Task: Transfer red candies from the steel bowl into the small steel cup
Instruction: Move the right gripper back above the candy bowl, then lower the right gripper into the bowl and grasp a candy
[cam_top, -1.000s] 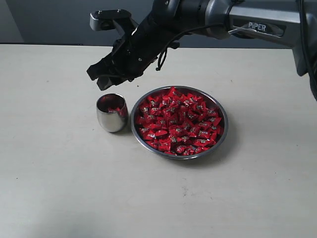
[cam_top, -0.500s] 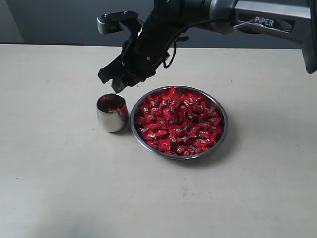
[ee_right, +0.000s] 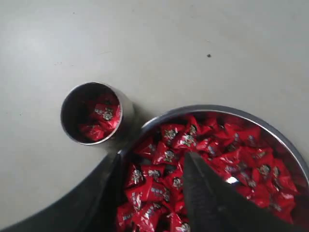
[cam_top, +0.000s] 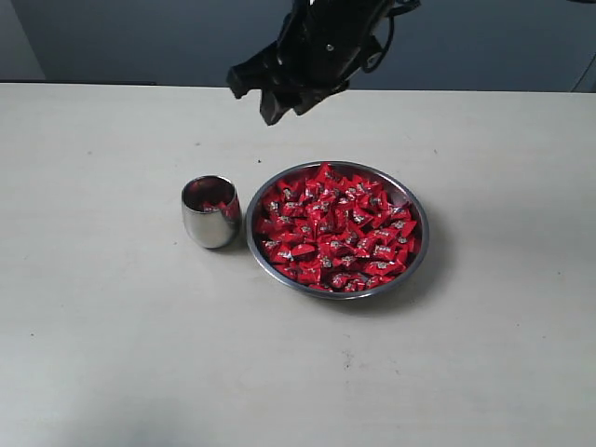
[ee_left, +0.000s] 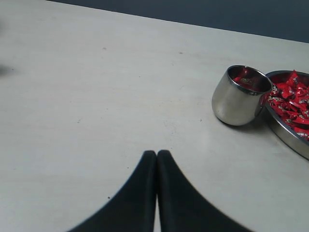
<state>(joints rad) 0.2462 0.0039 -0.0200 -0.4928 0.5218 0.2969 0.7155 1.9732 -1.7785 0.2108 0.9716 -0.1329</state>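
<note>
Many red candies (ee_right: 164,157) beneath parted jaws

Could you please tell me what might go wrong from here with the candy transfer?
The red candies lie heaped and overlapping in the steel bowl, so the open, empty right pincer may pinch several or slip off a shiny wrapper. The small steel cup has a narrow mouth and stands right beside the bowl's rim, so a drop could miss or the pincer could tip it.
</note>
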